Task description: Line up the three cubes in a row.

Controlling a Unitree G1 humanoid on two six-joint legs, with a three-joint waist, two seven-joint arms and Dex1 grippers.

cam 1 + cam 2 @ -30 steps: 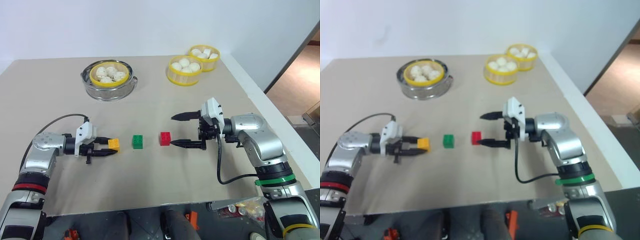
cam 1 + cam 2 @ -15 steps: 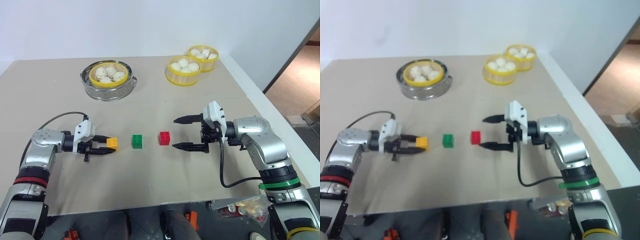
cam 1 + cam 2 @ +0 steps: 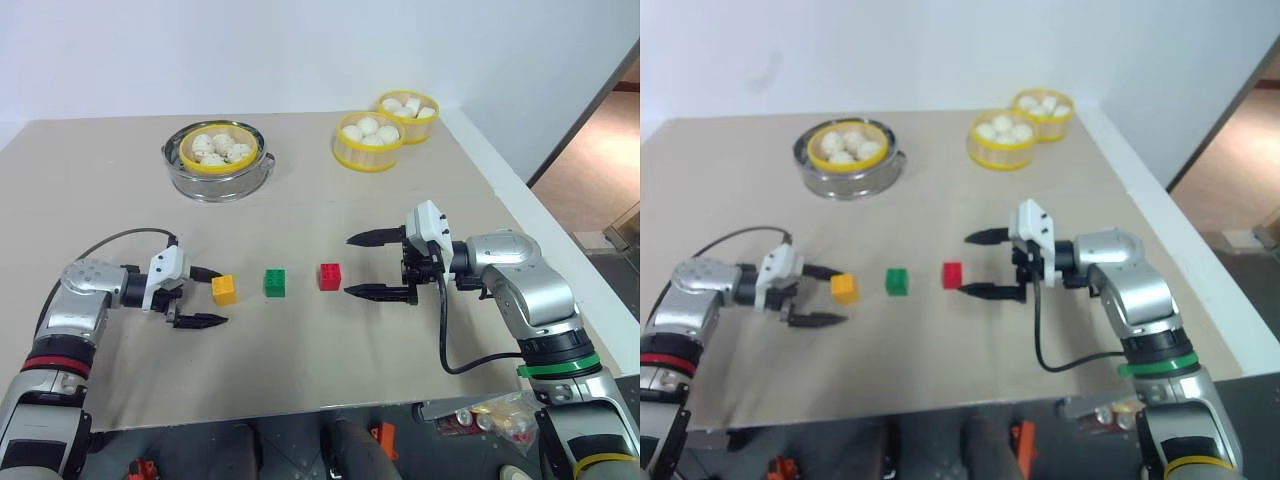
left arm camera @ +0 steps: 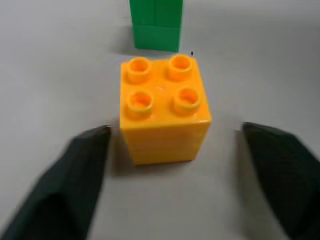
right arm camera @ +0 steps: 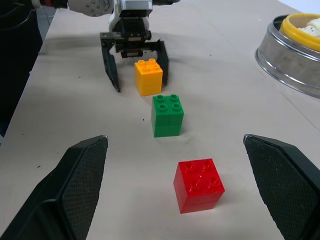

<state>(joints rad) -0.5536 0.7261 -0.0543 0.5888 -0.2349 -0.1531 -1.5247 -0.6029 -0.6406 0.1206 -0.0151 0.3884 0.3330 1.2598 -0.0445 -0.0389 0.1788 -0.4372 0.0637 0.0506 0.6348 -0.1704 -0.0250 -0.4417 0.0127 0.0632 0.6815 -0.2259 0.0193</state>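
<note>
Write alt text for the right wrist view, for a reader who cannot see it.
Three studded cubes, red, green and yellow-orange, sit in a row on a tan table, running away from the open right end effector. The left end effector stands open around the yellow-orange cube; a metal steamer sits beside the row.

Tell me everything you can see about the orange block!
The orange block is a small cube of shiny plastic with four round studs on top. It sits upright on the tan table, at the left end of a row, with the green block next to it and the red block beyond. The left gripper is open around it, one black finger on each side, and neither finger touches it.
</note>
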